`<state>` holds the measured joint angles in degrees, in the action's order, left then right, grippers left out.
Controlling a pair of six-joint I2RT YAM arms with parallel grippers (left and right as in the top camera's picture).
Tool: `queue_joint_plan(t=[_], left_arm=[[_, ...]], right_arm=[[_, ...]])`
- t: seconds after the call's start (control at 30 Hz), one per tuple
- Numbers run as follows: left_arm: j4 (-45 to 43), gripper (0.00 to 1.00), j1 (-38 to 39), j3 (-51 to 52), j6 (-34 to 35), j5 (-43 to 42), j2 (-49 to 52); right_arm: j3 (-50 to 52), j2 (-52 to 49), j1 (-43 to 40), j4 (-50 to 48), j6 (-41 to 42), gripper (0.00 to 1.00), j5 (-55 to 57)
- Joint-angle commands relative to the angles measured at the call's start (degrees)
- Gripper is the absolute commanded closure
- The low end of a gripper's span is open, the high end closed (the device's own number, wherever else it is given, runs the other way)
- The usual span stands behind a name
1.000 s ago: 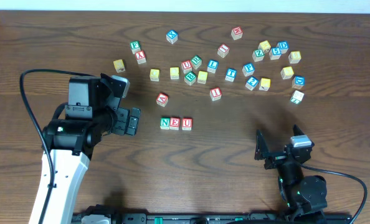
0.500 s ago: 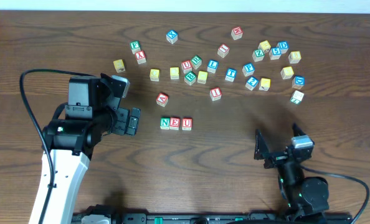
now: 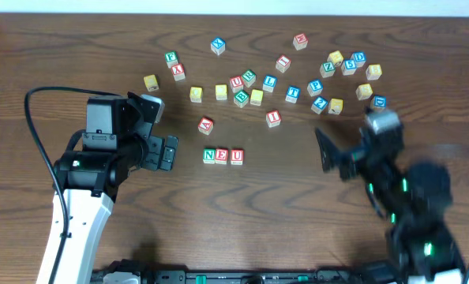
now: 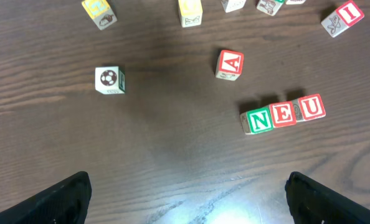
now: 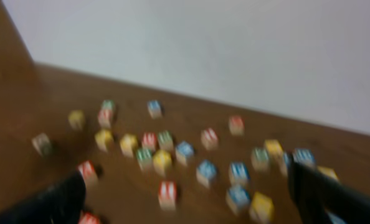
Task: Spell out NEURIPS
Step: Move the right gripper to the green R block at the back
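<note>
Pale-wood letter cubes N, E, U (image 3: pixel 222 155) lay touching in a row, lower centre of the overhead frame; scattered lettered cubes (image 3: pixel 294 93) lay upper right, R illegible; left gripper (image 3: pixel 169 153) stood spread, empty; right gripper (image 3: pixel 335 155) spread, blurred; best practice judged: set next cube flush right of U, row undisturbed.

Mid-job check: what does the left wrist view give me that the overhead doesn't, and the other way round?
Left wrist only: a cube with a ball picture, which the left arm appears to cover in the overhead view.
Overhead only: both arms, the right arm blurred, and the far cubes such as L and T.
Both: the N-E-U row, the A cube and the I cube.
</note>
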<state>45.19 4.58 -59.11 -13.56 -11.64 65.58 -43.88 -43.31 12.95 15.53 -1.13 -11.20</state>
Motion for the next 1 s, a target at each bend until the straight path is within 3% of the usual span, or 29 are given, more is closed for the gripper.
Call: queue_joint_plan(t=[0.0,0.1,0.43,0.77,0.97], left_arm=[[0.2,0.02,-0.3,-1.7,-0.3,0.5,0.0],[0.2,0.02,-0.3,-1.7,-0.3,0.5,0.0],[0.2,0.02,-0.3,-1.7,-0.3,0.5,0.0],[0.2,0.02,-0.3,-1.7,-0.3,0.5,0.0],[0.2,0.02,-0.3,-1.7,-0.3,0.5,0.0]], right_arm=[[-16.6,-14.4,-0.2,11.4,-3.6,0.01,-7.2],[-30.0,-27.2,-0.1,24.4,-2.6,0.01,-11.7],[-35.0,-42.1,0.0,25.3,-2.3,0.01,-13.1],[-61.7,-60.8,2.6,45.6,-5.7,0.01,-3.7],[-72.9,-72.3,5.8,49.7,-5.7,0.01,2.9]])
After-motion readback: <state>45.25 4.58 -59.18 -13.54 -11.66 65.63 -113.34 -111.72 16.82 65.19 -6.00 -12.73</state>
